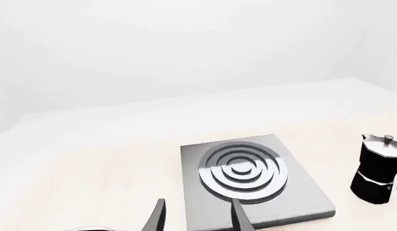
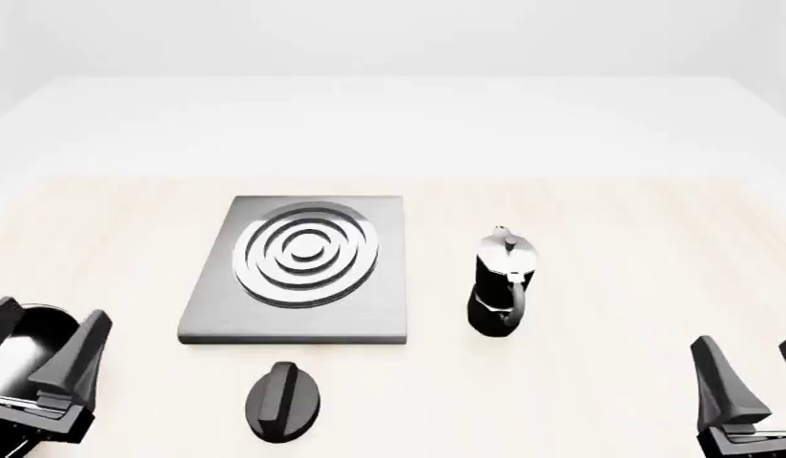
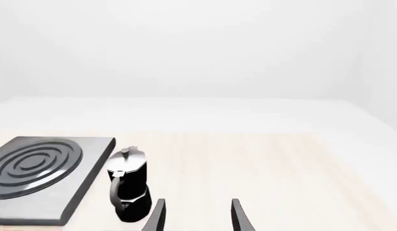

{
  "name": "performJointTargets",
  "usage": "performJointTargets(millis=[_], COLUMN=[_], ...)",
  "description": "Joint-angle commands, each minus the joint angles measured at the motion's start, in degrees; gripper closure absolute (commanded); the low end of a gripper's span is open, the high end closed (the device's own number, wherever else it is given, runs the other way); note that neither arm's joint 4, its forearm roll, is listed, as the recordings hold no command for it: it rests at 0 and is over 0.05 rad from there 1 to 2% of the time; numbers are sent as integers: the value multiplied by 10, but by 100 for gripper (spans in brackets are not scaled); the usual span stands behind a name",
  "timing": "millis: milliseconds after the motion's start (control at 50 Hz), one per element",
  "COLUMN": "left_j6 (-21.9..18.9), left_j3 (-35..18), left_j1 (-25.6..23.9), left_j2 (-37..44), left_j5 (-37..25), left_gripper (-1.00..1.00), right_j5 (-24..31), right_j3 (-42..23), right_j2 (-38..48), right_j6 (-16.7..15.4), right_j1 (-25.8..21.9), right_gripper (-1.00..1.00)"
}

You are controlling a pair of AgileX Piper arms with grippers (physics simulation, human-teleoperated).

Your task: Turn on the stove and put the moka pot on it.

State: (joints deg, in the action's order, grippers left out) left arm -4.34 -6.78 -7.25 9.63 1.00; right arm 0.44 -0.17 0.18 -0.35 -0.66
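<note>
The stove (image 2: 382, 286) is a flat grey slab with silvery burner rings, left of the table's middle. Its black oval knob (image 2: 283, 401) lies apart, just in front of the slab. The moka pot (image 2: 503, 284) stands upright on the table right of the slab, handle toward me. My left gripper (image 2: 43, 345) is open at the near left, well short of the knob. My right gripper (image 2: 755, 377) is open at the near right, away from the pot. In the wrist views the stove (image 1: 301, 192) and the moka pot (image 3: 127, 190) lie beyond the open, empty fingers.
A shiny black pan (image 2: 27, 345) shows between and below the left gripper's fingers at the near left edge. The light wooden tabletop (image 2: 622, 229) runs back to a white surface behind.
</note>
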Motion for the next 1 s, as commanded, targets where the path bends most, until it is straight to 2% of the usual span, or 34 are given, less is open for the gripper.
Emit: performJointTargets(millis=[20,40,140,180,280,340,500,560,620,640,700,820,900,940,1000], left_j6=[-2,-14,-27,-32,4,-15,-1,16,63,51,51,50,70,65,92], left_j3=[-79,-86,-107,-111,-136,-143,-172,-187,-215,-218,-231,-251,-259,-258,-262], left_j1=[-86,-113,-141,-166,-212,-224,-283,-308,-355,-342,-347,-373,-384,-385,-390], left_j2=[134,163,219,261,328,359,446,478,530,532,558,591,617,622,646], left_j5=[1,4,11,23,29,38,46,49,42,41,42,37,37,42,40], left_gripper=[-100,-100,-100,-100,-100,-100,-100,-100,-100,-100,-100,-100,-100,-100,-100], right_j5=[1,2,3,2,3,6,15,13,13,13,13,13,18,20,23], right_j3=[1,1,1,1,1,1,2,1,1,1,1,1,2,2,2], right_j2=[2,4,6,7,6,4,0,3,5,5,7,9,6,5,3], right_j6=[0,1,1,1,1,-1,-3,-1,0,-1,0,2,5,6,7], right_j1=[-7,-8,-12,-12,-14,-17,-15,-15,-17,-18,-19,-20,-19,-20,-18], right_gripper=[-100,-100,-100,-100,-100,-100,-100,-100,-100,-100,-100,-100,-100,-100,-100])
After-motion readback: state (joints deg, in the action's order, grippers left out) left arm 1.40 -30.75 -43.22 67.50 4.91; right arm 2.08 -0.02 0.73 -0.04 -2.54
